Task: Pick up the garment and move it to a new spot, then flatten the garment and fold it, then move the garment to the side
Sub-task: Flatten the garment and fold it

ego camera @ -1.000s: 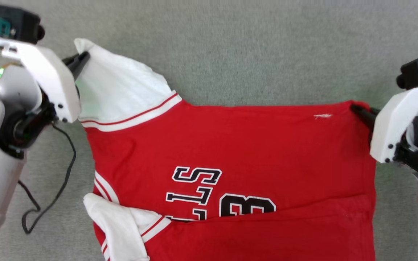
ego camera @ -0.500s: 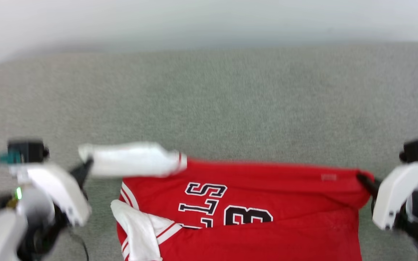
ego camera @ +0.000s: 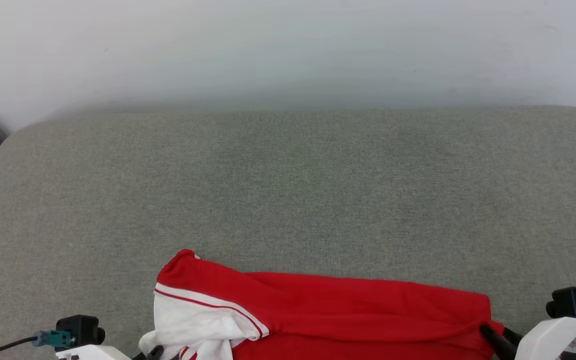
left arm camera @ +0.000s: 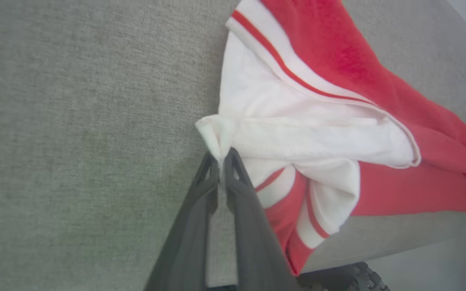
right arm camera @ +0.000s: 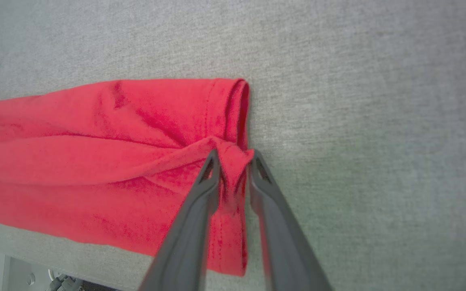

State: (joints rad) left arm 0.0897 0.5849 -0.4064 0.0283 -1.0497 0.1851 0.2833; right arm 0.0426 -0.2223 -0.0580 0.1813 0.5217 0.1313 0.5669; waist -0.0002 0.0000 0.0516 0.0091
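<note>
Red white-sleeved jersey T-shirt (ego camera: pixel 358 310): far edge now pulled back over chest, fold underway. Left gripper (left arm camera: pixel 221 157) pinches sleeve, right gripper (right arm camera: pixel 233 161) pinches hem.

garment (ego camera: pixel 348 305) | red, white sleeve | bunched, folded over | near edge of grey surface

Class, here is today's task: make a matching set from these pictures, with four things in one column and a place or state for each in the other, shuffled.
Things:
1. left gripper
2. right gripper
3. grey fabric surface
4. pale wall

Places or states:
A. shut on a red corner of the garment
B. beyond the surface's far edge
C. shut on the tip of the white sleeve
D. lying under the garment

Pairs: 1-C; 2-A; 3-D; 4-B
</note>
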